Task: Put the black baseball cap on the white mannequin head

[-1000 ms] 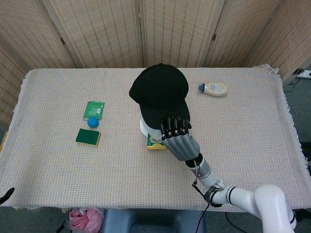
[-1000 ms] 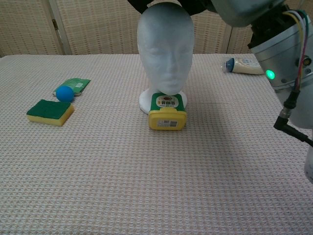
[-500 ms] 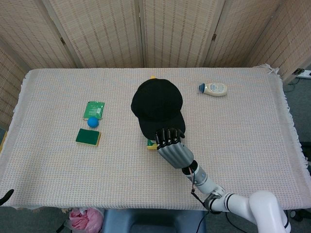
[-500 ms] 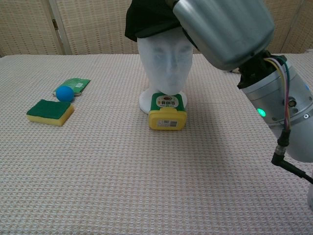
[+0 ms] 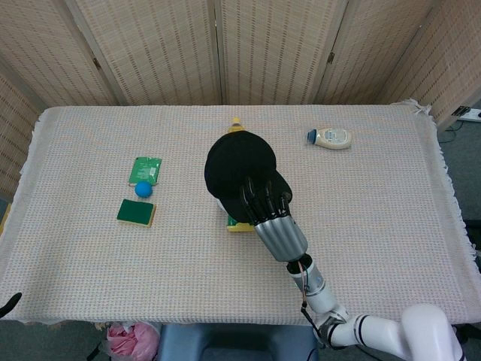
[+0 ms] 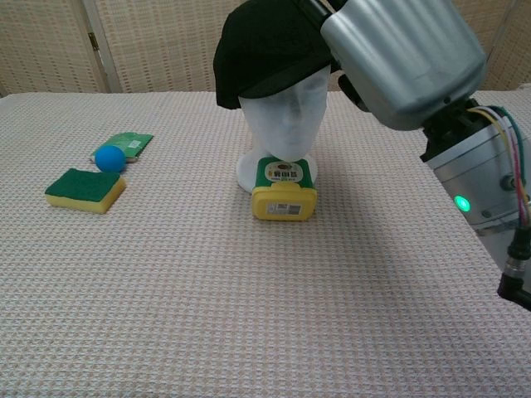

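A second ago I held the cap (image 6: 270,46) high, with its crown barely at the top of the mannequin head (image 6: 284,116); now it has come down over the crown and sits there, tipped, its brim slanting down toward the head's right side in the chest view and covering the forehead just above the brow. That tells me the main step is nearly done: the cap is on the head, not above it, and what remains, as I judge it, is to level it and draw my open hand away. My right hand (image 5: 264,203) is open at the brim, fingers dark against the black cloth in the head view, so I am no longer holding the cap. My left hand shows only as a dark tip at the left edge of the head view. The cap's long axis runs from the back of the crown to the brim tip, and from above it points toward me and slightly to my right, roughly the way the face looks, which faces the chest camera. The mannequin head stands upright on the tabletop (image 5: 391,203) with a yellow container (image 6: 284,191) touching its base in front. Off to my left lie a sponge (image 6: 85,190), a blue ball (image 6: 109,157) and a green packet (image 5: 146,169); a small bottle (image 5: 330,138) lies far to my right.
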Tool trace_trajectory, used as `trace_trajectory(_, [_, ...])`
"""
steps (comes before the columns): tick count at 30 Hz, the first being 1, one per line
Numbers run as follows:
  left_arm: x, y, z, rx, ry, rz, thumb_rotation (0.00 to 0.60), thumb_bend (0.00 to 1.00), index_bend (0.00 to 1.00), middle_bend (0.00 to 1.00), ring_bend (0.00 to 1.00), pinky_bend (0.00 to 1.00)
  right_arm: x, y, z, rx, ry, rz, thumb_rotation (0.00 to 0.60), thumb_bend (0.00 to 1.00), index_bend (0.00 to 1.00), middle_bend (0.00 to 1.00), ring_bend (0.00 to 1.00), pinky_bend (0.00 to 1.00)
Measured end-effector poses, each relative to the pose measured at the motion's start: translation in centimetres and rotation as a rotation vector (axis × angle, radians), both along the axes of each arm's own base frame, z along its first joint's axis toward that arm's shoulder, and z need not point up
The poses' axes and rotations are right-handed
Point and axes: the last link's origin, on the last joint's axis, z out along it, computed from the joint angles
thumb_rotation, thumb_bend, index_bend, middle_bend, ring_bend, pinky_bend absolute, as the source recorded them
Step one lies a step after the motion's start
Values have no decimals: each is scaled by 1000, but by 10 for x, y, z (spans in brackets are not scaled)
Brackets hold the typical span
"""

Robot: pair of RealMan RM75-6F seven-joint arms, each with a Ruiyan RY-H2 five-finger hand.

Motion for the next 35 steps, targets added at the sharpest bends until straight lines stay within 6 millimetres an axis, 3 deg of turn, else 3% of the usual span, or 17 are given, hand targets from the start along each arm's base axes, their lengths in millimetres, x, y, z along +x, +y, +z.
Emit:
trace_trajectory(7, [-1,1,-1,1,9,10,600,215,0,0,0,116,-26,31,20,85,-18,-98,600,150,0,0,169,451])
trace_trajectory(12, [0,3,-4,-3,27,14,600,215,0,0,0,115,-54,57,53,156,-123,-204,600,148,0,0,125,391])
trace_trajectory(18, [3,7,-12,-15,62,13,600,215,0,0,0,115,-93,67,82,294,-304,-356,600,148,0,0,69,265])
trace_trajectory(27, [6,16,-24,-24,111,32,600,215,0,0,0,115,-157,83,109,463,-592,-451,600,142,0,0,17,218])
trace_trajectory(32, [2,23,-29,-46,116,66,600,215,0,0,0,116,-194,107,129,501,-622,-501,600,141,0,0,0,152])
trace_trajectory(35, [0,26,-31,-49,126,86,600,215,0,0,0,115,-202,115,138,526,-603,-510,600,141,0,0,0,125])
